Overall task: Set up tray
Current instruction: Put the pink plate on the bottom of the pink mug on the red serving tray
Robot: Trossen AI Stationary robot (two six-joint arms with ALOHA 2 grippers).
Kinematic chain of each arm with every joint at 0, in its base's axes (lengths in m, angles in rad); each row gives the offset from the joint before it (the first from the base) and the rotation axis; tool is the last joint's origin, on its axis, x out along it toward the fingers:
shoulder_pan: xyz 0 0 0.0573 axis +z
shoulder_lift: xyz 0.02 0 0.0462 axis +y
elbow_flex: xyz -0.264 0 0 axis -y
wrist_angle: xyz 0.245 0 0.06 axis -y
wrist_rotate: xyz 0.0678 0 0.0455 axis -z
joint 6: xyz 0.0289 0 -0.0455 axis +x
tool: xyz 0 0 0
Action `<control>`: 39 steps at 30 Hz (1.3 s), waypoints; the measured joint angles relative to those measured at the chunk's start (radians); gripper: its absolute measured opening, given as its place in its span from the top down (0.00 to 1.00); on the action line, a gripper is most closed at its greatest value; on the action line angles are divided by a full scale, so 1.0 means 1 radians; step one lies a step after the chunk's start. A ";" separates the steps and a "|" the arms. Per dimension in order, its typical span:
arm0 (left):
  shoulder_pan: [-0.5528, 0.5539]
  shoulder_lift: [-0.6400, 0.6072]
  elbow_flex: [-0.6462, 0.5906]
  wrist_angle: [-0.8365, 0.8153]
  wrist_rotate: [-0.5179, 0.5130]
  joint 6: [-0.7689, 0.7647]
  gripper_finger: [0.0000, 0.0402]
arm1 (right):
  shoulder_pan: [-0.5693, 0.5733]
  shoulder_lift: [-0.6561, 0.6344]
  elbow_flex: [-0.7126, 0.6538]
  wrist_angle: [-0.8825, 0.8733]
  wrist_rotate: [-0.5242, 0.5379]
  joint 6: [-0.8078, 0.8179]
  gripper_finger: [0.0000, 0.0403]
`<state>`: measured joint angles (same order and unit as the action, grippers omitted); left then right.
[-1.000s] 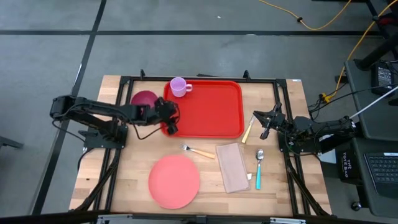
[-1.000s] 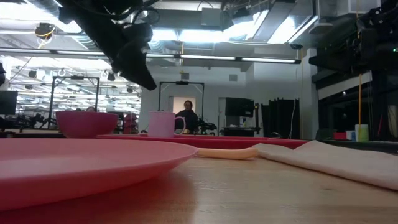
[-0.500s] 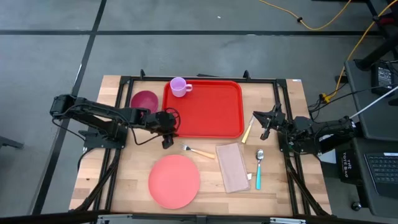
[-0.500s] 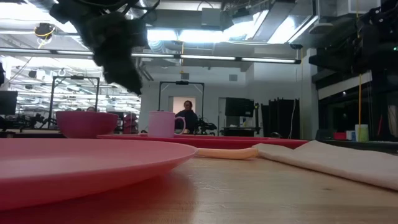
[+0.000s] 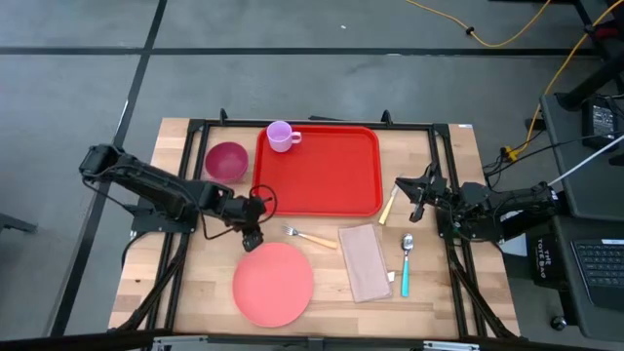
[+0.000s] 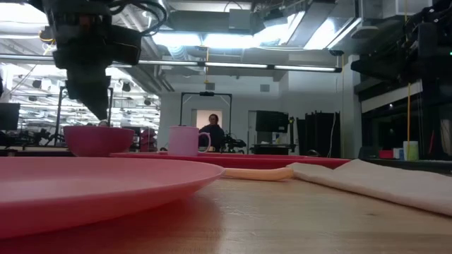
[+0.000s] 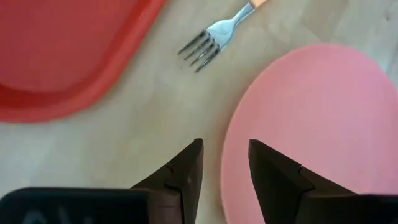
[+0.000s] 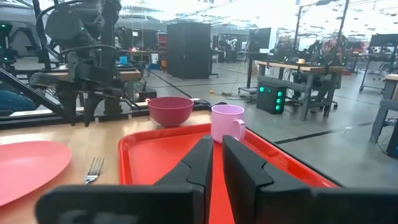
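The red tray (image 5: 327, 171) lies at the table's far middle, with a lilac cup (image 5: 281, 136) standing in its far left corner. A salmon-pink plate (image 5: 274, 284) lies near the front edge. My left gripper (image 5: 252, 234) hovers open, fingers pointing down, just over the plate's far left rim (image 7: 236, 143); the low view shows it (image 6: 92, 106) clear of the table. My right gripper (image 5: 413, 193) waits shut by the tray's right side, facing the tray (image 8: 155, 162) and cup (image 8: 227, 122).
A magenta bowl (image 5: 226, 161) stands on the table left of the tray. A fork (image 5: 307, 236) lies between tray and plate, a folded beige napkin (image 5: 363, 261) and a blue-handled spoon (image 5: 407, 263) right of the plate, and a yellow-handled knife (image 5: 388, 207) by the tray's right side, all right of my left gripper.
My left gripper has moved from the tray's near left corner toward the near edge and slightly left, ending over the plate's far rim, and has turned as it went. The bowl, partly covered by the arm before, now shows whole. Tray, cup and plate have stayed put.
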<state>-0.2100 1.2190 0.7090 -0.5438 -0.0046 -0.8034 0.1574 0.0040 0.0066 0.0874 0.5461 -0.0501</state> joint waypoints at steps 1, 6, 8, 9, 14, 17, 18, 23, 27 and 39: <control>-0.010 0.000 0.000 0.000 -0.001 -0.021 0.70 | 0.000 0.000 0.000 0.000 0.000 0.008 0.90; -0.065 0.003 0.000 0.000 -0.037 -0.085 0.70 | 0.000 0.000 0.000 0.000 -0.016 0.023 0.90; -0.080 0.013 0.000 -0.004 -0.071 -0.125 0.70 | 0.000 0.000 0.000 0.000 -0.020 0.024 0.90; -0.085 0.018 0.000 -0.006 -0.077 -0.138 0.70 | 0.000 0.000 0.000 0.000 -0.020 0.024 0.90; -0.092 0.065 0.000 -0.003 -0.042 -0.155 0.70 | 0.000 0.000 0.000 0.000 -0.020 0.024 0.90; -0.088 0.100 0.000 -0.003 -0.011 -0.148 0.70 | 0.000 0.000 0.000 0.000 -0.020 0.024 0.90; -0.085 0.112 0.000 -0.002 -0.001 -0.139 0.70 | 0.000 0.000 0.000 0.000 -0.020 0.024 0.90; -0.068 0.164 0.000 0.001 0.045 -0.096 0.70 | 0.000 0.000 0.000 0.000 -0.020 0.024 0.90; -0.047 0.197 0.000 0.002 0.082 -0.088 0.70 | 0.000 0.000 0.000 0.000 -0.020 0.024 0.90; -0.021 0.264 0.000 0.039 0.150 -0.036 0.70 | 0.000 0.000 0.000 0.000 -0.020 0.024 0.90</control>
<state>-0.2312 1.4834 0.7090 -0.5048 0.1458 -0.8390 0.1574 0.0041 0.0063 0.0872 0.5262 -0.0265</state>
